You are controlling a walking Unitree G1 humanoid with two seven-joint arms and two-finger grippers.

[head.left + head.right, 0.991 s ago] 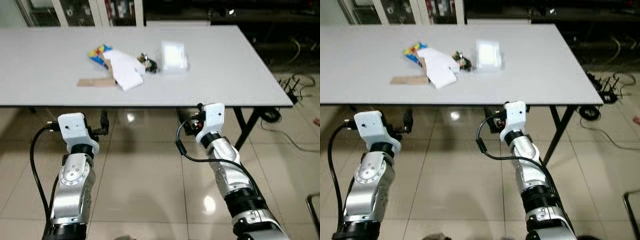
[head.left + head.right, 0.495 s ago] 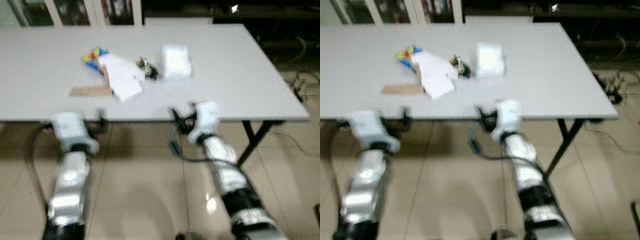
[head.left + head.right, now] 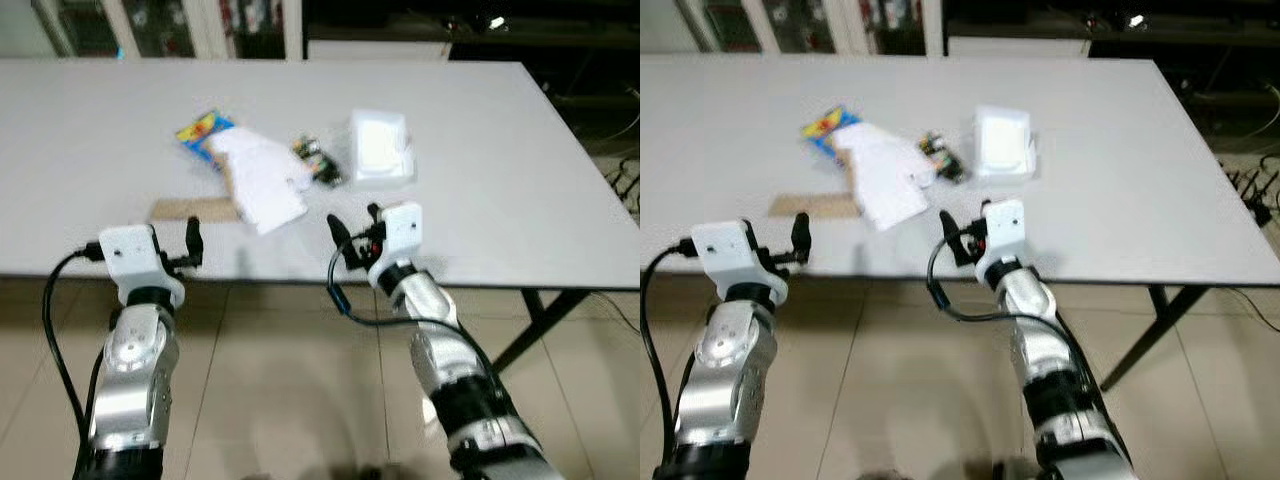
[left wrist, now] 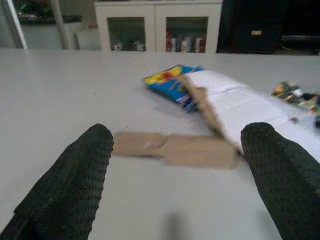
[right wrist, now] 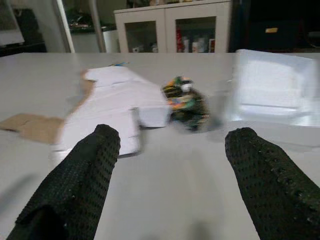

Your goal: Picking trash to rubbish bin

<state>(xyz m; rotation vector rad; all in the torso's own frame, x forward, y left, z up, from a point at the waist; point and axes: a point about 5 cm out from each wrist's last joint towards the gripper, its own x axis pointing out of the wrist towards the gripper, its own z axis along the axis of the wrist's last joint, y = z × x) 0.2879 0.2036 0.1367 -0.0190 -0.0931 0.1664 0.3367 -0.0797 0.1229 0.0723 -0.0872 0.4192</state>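
Trash lies in a cluster on the grey table (image 3: 500, 180): a colourful snack packet (image 3: 205, 128), a white folded paper box (image 3: 262, 182), a brown cardboard strip (image 3: 195, 210), a dark crumpled wrapper (image 3: 318, 162) and a white plastic container (image 3: 380, 150). My left gripper (image 4: 177, 145) is open at the table's front edge, facing the cardboard strip (image 4: 175, 148) and packet (image 4: 170, 82). My right gripper (image 3: 353, 228) is open too, just over the front edge, short of the wrapper (image 5: 184, 100) and container (image 5: 272, 90). Neither holds anything.
Glass-door cabinets (image 3: 170, 20) stand behind the table. A dark table leg (image 3: 535, 318) slants down at the right, and cables (image 3: 625, 180) lie on the tiled floor (image 3: 270, 380) there.
Both grippers have moved forward to the table's front edge. The camera has shifted closer to the table, and the trash has stayed where it was.
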